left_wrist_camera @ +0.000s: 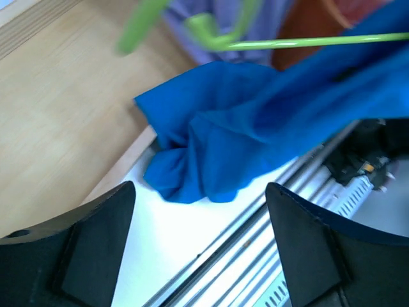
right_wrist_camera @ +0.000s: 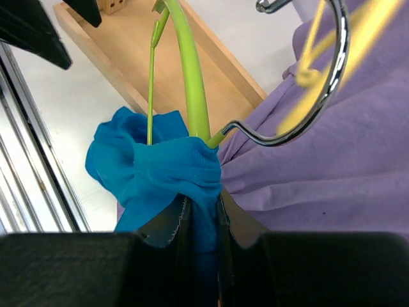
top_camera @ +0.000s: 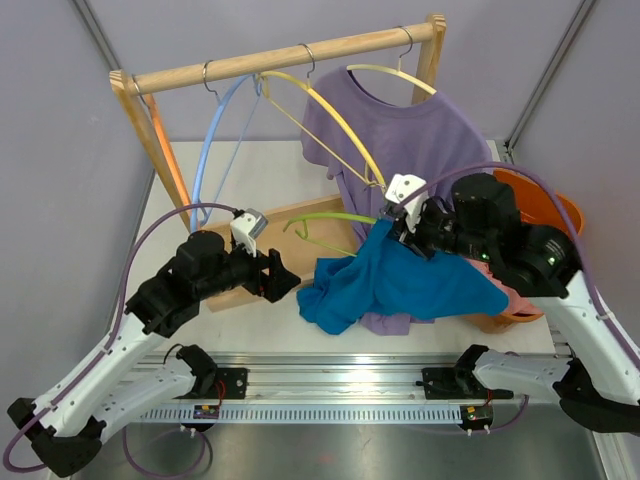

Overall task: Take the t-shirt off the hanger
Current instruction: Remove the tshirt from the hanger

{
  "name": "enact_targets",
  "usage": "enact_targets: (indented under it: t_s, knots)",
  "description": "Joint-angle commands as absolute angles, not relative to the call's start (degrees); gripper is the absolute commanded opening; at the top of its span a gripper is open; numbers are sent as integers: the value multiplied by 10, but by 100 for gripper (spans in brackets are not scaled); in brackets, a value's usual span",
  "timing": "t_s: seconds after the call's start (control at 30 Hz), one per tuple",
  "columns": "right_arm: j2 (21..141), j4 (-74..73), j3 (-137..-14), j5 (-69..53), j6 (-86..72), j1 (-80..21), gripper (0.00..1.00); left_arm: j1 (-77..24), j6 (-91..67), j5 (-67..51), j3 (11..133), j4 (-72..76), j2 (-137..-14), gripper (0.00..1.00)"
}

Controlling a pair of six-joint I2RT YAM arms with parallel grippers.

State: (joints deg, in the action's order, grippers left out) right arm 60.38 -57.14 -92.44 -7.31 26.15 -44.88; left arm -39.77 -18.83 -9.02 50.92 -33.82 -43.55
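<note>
As right end effector (right_wrist_camera: pixel 203 214) pinches t-shirt (right_wrist_camera: pixel 131 163), left end effector (left_wrist_camera: pixel 199 192) wide, empty.

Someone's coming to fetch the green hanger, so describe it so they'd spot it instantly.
Find the wooden clothes rack. Below its rail, high over the rack's wooden base, the lime-green hanger sticks out of the blue t-shirt pinched in the right gripper. Unlike the blue hanger and yellow hanger, it isn't hooked on the rail.

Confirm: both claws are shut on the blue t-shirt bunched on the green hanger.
Wrong: only the right claw is shut on the blue t-shirt bunched on the green hanger. The left claw stands open, gripping nothing, as the left wrist view shows.
</note>
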Motion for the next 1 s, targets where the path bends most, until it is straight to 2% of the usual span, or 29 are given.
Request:
enact_targets:
  t_s: [0.0, 0.03, 0.3, 0.5, 0.7, 0.97]
  knots:
    - [616, -510, -913, -94, 286, -446, 0, -397, -153, -213, 488, -291, -418, 89]
    - [621, -513, -908, -111, 291, -446, 0, -398, -149, -241, 486, -287, -412, 93]
    - [658, -595, -893, -244, 410, -446, 0, -409, -75, -288, 522, -307, -372, 94]
    - [684, -635, -894, -314, 495, -446, 0, -409, -26, -238, 557, -345, -356, 94]
    - [700, -650, -903, -373, 557, -446, 0, -409, -4, -236, 580, -316, -396, 94]
    - [743, -624, -946, -390, 556, -446, 0, -414, -4, -358, 615, -277, -474, 92]
